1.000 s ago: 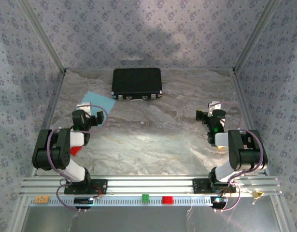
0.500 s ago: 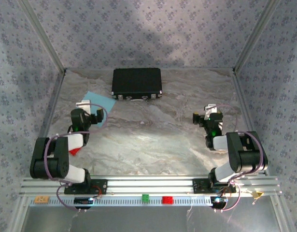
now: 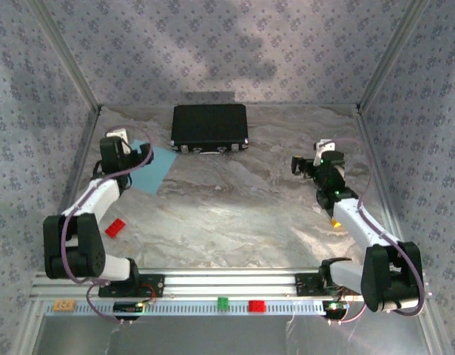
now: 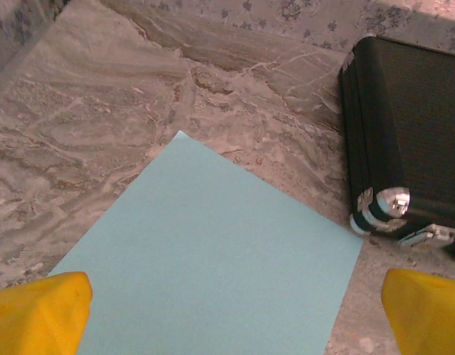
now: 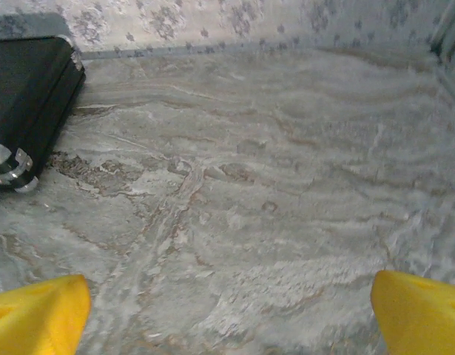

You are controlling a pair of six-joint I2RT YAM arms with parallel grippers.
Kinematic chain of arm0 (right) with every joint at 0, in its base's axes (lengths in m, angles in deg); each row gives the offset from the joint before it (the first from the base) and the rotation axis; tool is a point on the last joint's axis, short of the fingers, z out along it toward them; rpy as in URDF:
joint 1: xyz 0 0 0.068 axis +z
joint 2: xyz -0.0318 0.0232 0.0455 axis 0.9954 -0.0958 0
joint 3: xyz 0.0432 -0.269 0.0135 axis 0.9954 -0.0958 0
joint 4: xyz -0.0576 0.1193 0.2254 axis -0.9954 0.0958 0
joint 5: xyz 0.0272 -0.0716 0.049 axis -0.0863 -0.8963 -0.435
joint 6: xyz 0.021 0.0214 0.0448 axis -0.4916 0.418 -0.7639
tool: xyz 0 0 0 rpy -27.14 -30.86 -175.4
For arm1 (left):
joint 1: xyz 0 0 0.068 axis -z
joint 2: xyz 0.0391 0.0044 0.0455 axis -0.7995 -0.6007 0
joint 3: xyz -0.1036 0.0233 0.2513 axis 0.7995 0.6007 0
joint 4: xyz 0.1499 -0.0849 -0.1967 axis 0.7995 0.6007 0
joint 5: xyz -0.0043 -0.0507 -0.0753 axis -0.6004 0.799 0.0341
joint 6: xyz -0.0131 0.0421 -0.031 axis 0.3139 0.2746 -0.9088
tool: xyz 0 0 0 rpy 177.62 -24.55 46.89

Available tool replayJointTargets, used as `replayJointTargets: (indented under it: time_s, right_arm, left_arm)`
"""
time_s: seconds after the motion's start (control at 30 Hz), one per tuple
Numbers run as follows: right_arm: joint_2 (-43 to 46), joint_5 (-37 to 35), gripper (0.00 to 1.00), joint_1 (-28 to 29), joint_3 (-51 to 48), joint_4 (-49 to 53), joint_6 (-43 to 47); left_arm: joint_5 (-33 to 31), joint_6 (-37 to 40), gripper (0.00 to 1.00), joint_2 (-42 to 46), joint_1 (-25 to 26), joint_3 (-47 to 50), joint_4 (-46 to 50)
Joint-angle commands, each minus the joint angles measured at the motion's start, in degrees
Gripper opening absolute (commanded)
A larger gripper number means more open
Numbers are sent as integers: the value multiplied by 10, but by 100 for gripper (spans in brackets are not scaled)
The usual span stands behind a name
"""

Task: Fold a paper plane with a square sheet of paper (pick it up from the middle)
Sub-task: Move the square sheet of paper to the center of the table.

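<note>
Wide open on the left: the left gripper (image 3: 135, 154), its yellow fingertips (image 4: 38, 310) far apart at the two lower corners of the wrist view, nothing held between them. Directly beneath and ahead of this gripper (image 4: 227, 318), the square sheet of paper (image 4: 212, 259): light blue, flat and unfolded on the marbled table (image 4: 86, 111), one corner pointing forward, away from the fingers. The tips do not touch the sheet but hang well above it. From above, the same sheet (image 3: 157, 171) spreading out to the gripper's right and back toward the arm bases, its far-left part hidden under the wrist. To the front right of the left gripper, just beside the sheet's nearest corner, a black case (image 4: 412, 133) with metal corner fittings, lying flat; contact between the two not clear. Well behind the left gripper, close beside the left arm, a small red block (image 3: 115, 228) on the table. Wide open on the right as well: the right gripper (image 3: 305, 166), fingertips (image 5: 419, 310) apart at the lower corners of its own wrist view, holding nothing, with bare marbled table (image 5: 234, 185) below and ahead. Off to its front left, well apart, one end of the black case (image 5: 24, 81). Sheet of paper well away to this gripper's left, on the far side of the case.
</note>
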State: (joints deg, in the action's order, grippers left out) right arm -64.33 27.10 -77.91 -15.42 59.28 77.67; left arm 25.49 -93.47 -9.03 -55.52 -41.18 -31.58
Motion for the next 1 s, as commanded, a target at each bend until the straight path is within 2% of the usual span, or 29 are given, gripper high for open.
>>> replayJointTargets:
  time_s: [0.0, 0.17, 0.27, 0.63, 0.77, 0.97]
  right_arm:
    - [-1, 4, 99, 3, 68, 199, -159]
    - [34, 111, 99, 8, 10, 116, -224]
    - [46, 146, 99, 16, -8, 97, -247]
    - [53, 151, 99, 57, -2, 112, -273]
    - [55, 139, 99, 67, 5, 130, -283]
    - [71, 110, 99, 91, 19, 172, -283]
  left_arm:
    - [76, -59, 100, -55, -19, -54, 116]
    - [185, -74, 100, -138, -27, -114, 141]
    - [214, -81, 98, -176, -26, -138, 152]
    - [239, -118, 94, -245, -26, -160, 197]
    - [253, -156, 94, -241, -20, -129, 182]
    - [227, -244, 94, -193, 14, -51, 146]
